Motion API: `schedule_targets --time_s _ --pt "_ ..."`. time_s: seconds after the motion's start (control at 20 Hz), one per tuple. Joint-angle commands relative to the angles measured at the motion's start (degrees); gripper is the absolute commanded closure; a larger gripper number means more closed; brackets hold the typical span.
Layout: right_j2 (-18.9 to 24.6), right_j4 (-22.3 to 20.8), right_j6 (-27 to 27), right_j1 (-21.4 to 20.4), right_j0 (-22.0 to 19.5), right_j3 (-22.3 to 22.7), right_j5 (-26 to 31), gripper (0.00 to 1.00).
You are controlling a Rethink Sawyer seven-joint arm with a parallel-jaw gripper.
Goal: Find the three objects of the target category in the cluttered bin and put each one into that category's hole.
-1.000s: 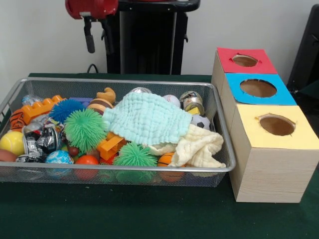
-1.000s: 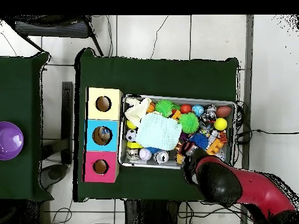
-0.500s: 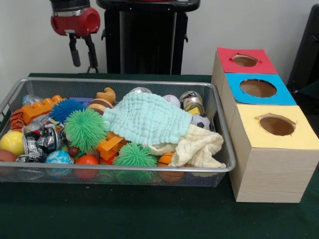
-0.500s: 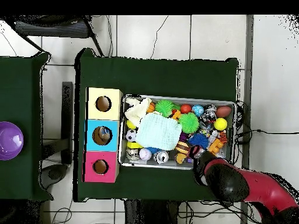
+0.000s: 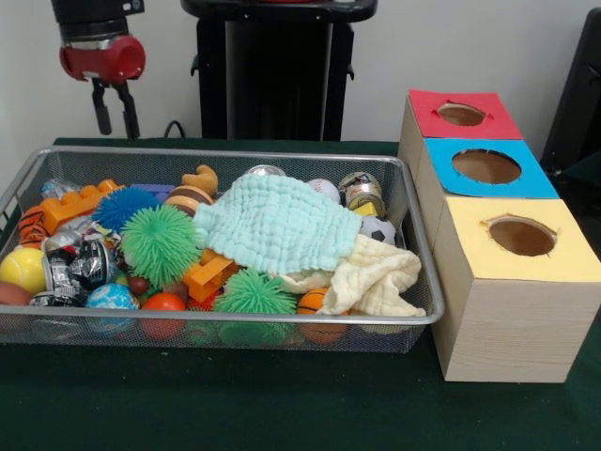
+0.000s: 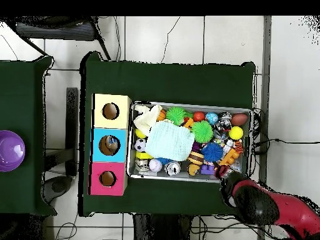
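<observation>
A: What is taking up the most room?
B: The green table (image 5: 282,413) is carrying everything. On it the wire mesh bin (image 5: 424,272) is sitting beside a row of three wooden boxes, touching or nearly touching them.

A: How are the boxes looking?
B: Each one is showing a round hole in a coloured top: the yellow-topped box (image 5: 515,291) nearest the camera, the blue-topped box (image 5: 488,169) in the middle, the red-topped box (image 5: 460,115) farthest back.

A: And inside the bin?
B: A pale mint cloth (image 5: 277,224) is lying across the middle, partly covering the toys. A cream cloth (image 5: 376,277) is slumping against the bin's wall on the box side, beneath the mint one's edge. Left of them a green spiky ball (image 5: 160,244) is resting just beside a blue spiky ball (image 5: 124,205), and a second green spiky ball (image 5: 252,293) is sitting at the front wall. An orange toy brick (image 5: 77,203) is lying in the far left corner, a yellow ball (image 5: 23,269) at the left end, a small football (image 5: 377,229) between the two cloths and the wall.

A: Which category is the target?
B: I cannot tell.

A: Where is the gripper?
B: The gripper (image 5: 111,105) is hanging above the bin's far left part, clear of everything, its two black fingers (image 5: 98,111) standing slightly apart and holding nothing
</observation>
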Motion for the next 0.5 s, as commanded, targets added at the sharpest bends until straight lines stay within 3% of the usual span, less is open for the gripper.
schedule_targets --time_s 0.05,0.25,0.5 --pt "-0.05 -3.6 -14.1 -3.93 -4.01 -4.86 8.43 0.0" --pt "0.45 -4.27 -14.06 -3.68 -5.8 -5.21 9.0 0.0" --pt "-1.3 -8.82 -10.65 3.32 -5.67 -8.57 4.88 0.0"
